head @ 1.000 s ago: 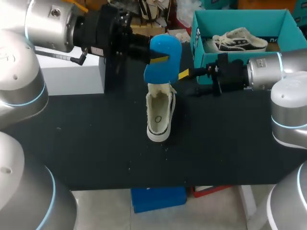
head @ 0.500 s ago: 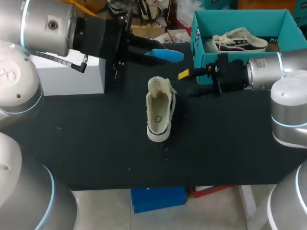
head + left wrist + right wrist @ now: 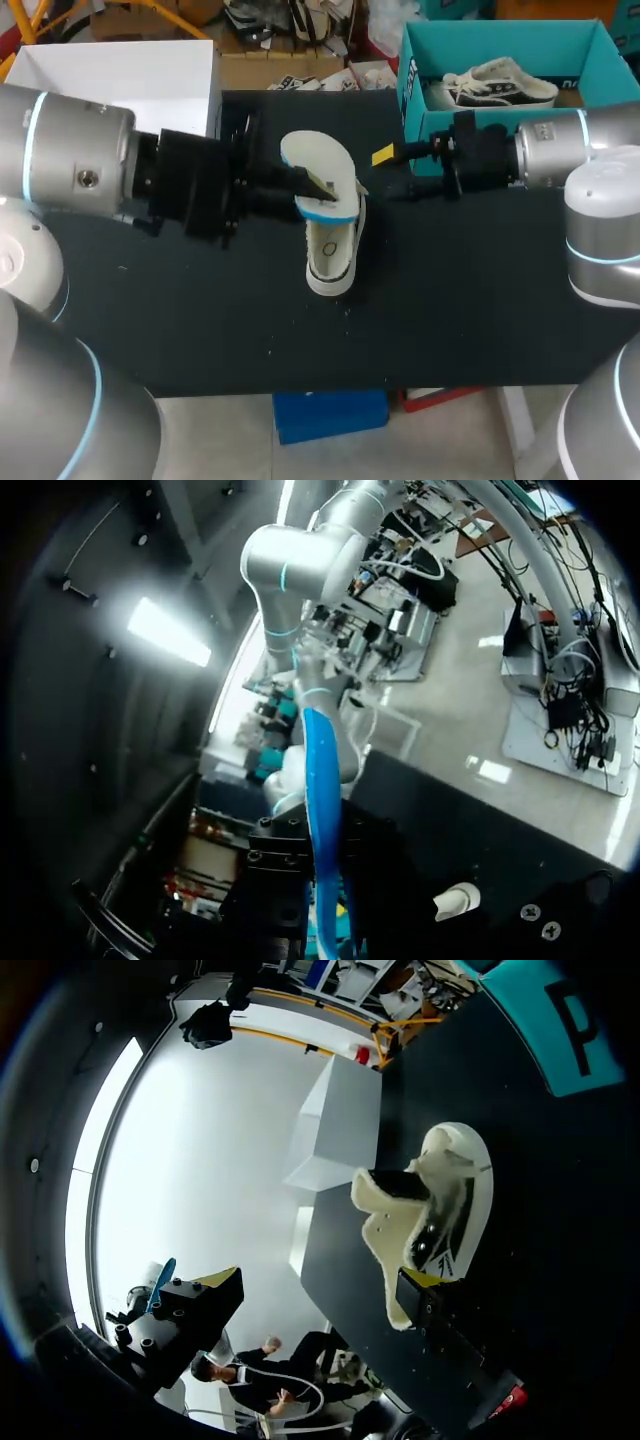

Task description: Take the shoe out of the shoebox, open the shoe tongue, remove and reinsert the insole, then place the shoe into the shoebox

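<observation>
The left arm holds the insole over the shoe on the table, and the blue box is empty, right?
No, the shoebox is not empty: the head view shows another shoe inside it. The left gripper does hold the insole over the shoe on the table.

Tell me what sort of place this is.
Probably a robotics test bench, not a shop: two robot arms flank a black table, my left pincer holding an insole over a shoe, a teal shoebox nearby.

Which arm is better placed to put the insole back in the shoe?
Left. The left hand grips the insole just above the sneaker opening; the right hand sits beside the sneaker, empty.
</observation>
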